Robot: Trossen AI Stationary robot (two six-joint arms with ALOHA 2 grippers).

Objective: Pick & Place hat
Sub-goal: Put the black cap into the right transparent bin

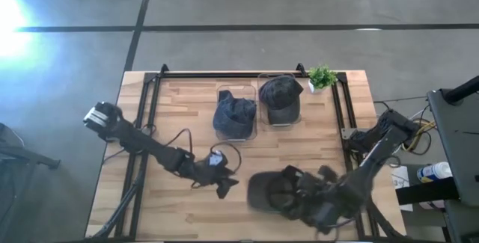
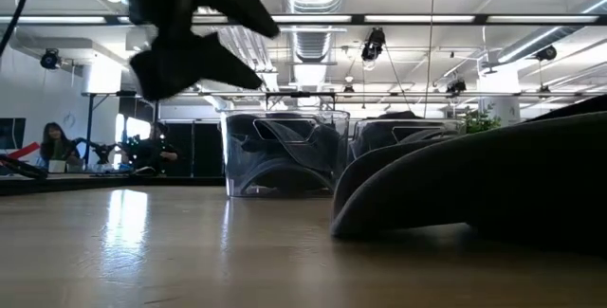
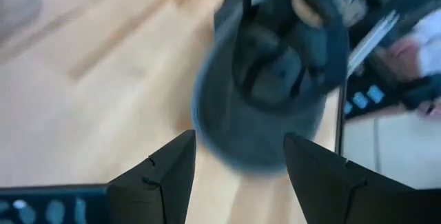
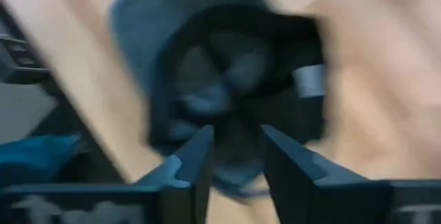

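From above we are seeing the right gripper sitting at the near edge of the table, right over the back of an upturned dark hat, whose brim is pointing away from it toward the left gripper; that one is hovering just beside the brim, fingers apart. Well beyond both claws, two clear bins are each holding another dark cap, with a small green plant past them at the far corner. At table height we are looking at the hat lying on the wood, with the left gripper hanging above the surface off to its side. Through the left wrist we are watching the spread fingers framing the hat just ahead. Through the right wrist the fingers are standing narrowly apart directly over the hat's open inside; we cannot tell whether they are touching it.
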